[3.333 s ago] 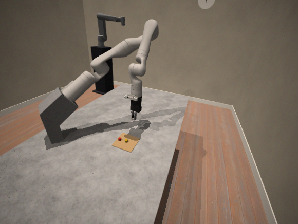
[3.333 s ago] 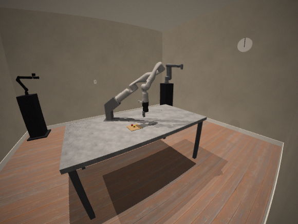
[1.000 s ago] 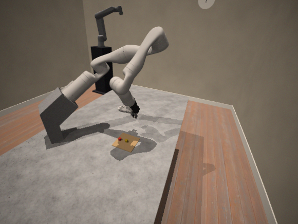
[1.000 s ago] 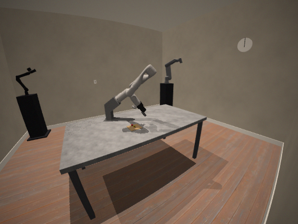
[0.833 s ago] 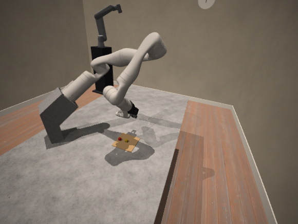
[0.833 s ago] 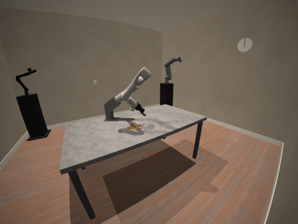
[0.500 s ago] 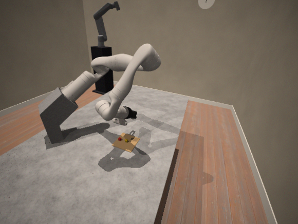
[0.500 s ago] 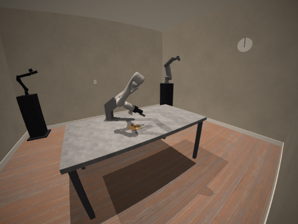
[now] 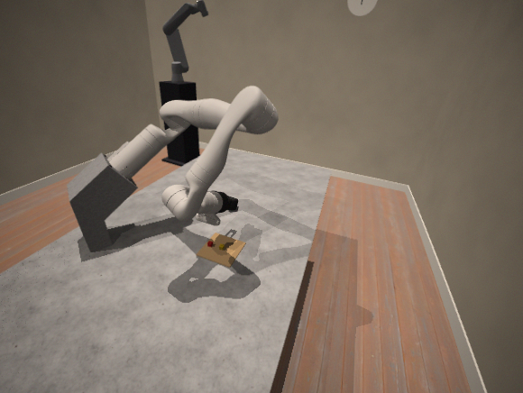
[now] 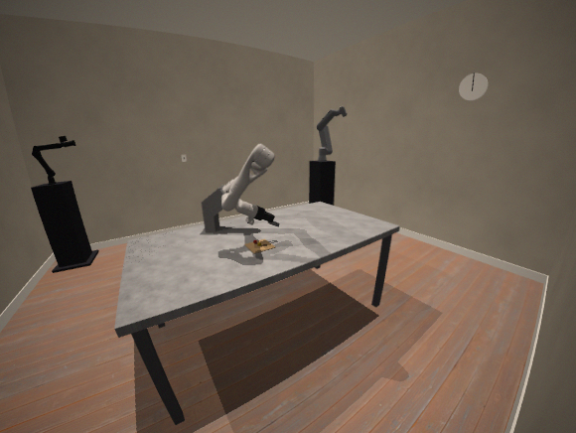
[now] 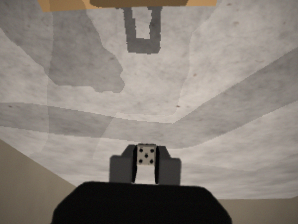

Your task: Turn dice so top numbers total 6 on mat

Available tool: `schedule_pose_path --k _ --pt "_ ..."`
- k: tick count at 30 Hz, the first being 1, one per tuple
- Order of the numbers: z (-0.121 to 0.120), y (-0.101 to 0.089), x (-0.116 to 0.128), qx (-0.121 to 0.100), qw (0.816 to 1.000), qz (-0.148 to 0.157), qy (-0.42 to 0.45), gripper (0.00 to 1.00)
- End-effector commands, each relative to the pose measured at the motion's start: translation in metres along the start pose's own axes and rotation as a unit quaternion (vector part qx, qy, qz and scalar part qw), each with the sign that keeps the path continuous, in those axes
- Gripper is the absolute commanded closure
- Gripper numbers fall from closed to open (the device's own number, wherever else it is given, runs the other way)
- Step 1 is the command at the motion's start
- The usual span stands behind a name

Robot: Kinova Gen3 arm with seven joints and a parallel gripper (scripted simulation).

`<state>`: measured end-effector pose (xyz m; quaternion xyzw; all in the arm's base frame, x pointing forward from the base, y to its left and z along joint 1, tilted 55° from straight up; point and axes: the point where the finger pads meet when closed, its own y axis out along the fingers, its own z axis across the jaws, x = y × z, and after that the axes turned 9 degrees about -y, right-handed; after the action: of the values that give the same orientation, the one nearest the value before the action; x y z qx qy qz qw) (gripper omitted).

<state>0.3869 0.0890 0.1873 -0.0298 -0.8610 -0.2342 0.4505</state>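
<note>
White die (image 11: pixel 146 155) pinched in the gripper (image 11: pixel 145 169), low centre of the wrist view — showing five pips, off the mat (image 9: pixel 215 256). Red die (image 9: pixel 210 243) and yellow die (image 9: pixel 222 246) sit mid-frame on it; placing and release remain.

A mottled grey, stone-like and matt surface was shown by the table top (image 9: pixel 135 315). The mat (image 9: pixel 216 257) looked like plain tan board, flat and without sheen. The arm (image 9: pixel 225 131) was covered in smooth off-white shells with a soft satin finish, while the gripper (image 11: pixel 145 169) appeared as matt black plastic. The white die (image 11: pixel 146 156) looked smooth and dull. The floor (image 10: pixel 447 348) was laid in reddish wooden planks.
</note>
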Motion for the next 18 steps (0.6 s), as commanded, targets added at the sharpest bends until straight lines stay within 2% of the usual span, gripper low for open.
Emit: schedule_pose_path --k 1,10,18 --pt "0.000 0.001 -0.002 0.001 1.000 -0.001 0.000 0.66" --pt "0.003 0.010 -0.018 0.001 1.000 -0.001 0.000 0.66" --pt "0.007 0.025 -0.046 0.001 1.000 -0.001 0.000 0.66"
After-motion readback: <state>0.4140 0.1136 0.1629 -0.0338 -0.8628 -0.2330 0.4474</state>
